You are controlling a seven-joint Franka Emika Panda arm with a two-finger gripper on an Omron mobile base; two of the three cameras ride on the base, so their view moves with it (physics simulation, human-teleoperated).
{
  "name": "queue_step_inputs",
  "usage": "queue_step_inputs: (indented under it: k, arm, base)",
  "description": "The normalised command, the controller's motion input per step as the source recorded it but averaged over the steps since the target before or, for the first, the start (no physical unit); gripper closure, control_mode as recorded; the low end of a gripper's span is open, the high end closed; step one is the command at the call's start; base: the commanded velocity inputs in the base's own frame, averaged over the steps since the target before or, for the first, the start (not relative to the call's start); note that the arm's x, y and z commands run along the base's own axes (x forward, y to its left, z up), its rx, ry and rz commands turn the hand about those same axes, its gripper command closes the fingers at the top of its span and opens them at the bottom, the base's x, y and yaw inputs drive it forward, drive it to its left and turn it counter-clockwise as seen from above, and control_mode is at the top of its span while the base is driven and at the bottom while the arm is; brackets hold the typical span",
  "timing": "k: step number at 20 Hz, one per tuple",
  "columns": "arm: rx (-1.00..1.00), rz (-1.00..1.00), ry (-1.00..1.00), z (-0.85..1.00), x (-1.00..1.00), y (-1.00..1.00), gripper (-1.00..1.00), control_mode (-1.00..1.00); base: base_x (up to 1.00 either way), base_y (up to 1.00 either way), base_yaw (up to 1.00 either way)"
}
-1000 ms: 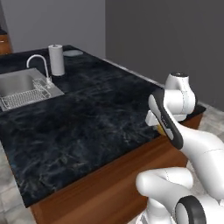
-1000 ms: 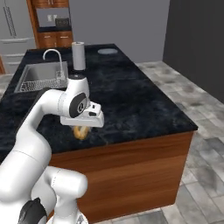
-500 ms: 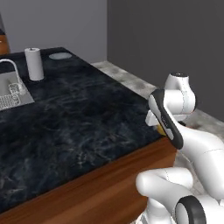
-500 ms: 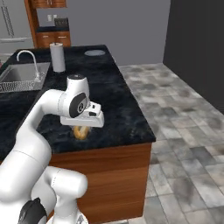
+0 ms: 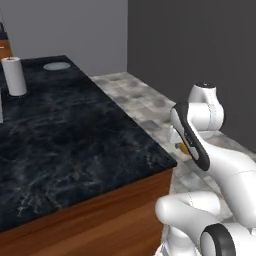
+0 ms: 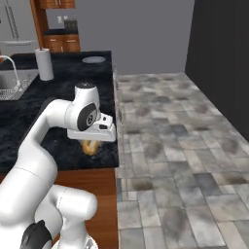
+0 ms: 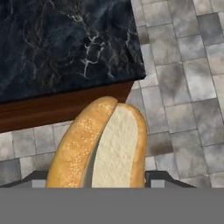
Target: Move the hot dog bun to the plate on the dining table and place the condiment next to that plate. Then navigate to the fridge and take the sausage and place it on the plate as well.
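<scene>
My gripper is shut on the hot dog bun, a golden-tan split roll with a pale inside. It hangs level with the near right corner of the dining table, a black marbled top on a reddish wood base. In the hand view the bun lies over the floor tiles, just off the table corner. From the left base view, a bit of the bun shows behind the forearm. The pale grey-blue plate lies flat at the table's far end. The condiment and the sausage are out of view.
A white paper-towel roll stands on the table near the plate. A steel sink with a tap is set into the left of the table. The grey fridge stands far back left. Grey tiled floor stretches to the right.
The whole scene has slid left in both base views: the base has driven right along the table. The arm keeps its pose with the bun in the gripper.
</scene>
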Motion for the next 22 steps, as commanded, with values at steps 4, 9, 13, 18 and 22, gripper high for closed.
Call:
queue_step_inputs:
  k: [4,9,13,18,22]
  arm:
    - [0.00,0.00,0.00,0.00,0.00,0.00,1.00,1.00]
    - [0.00,0.00,0.00,0.00,0.00,0.00,1.00,1.00]
    - [0.00,0.00,0.00,0.00,0.00,0.00,1.00,1.00]
    - [0.00,0.00,0.00,0.00,0.00,0.00,1.00,1.00]
    - [0.00,0.00,0.00,0.00,0.00,0.00,1.00,1.00]
  base:
    - [0.31,-1.00,0.29]
    - [0.30,-1.00,0.34]
    - [0.42,-1.00,0.37]
    - [0.66,-1.00,0.34]
    - [0.86,-1.00,0.34]
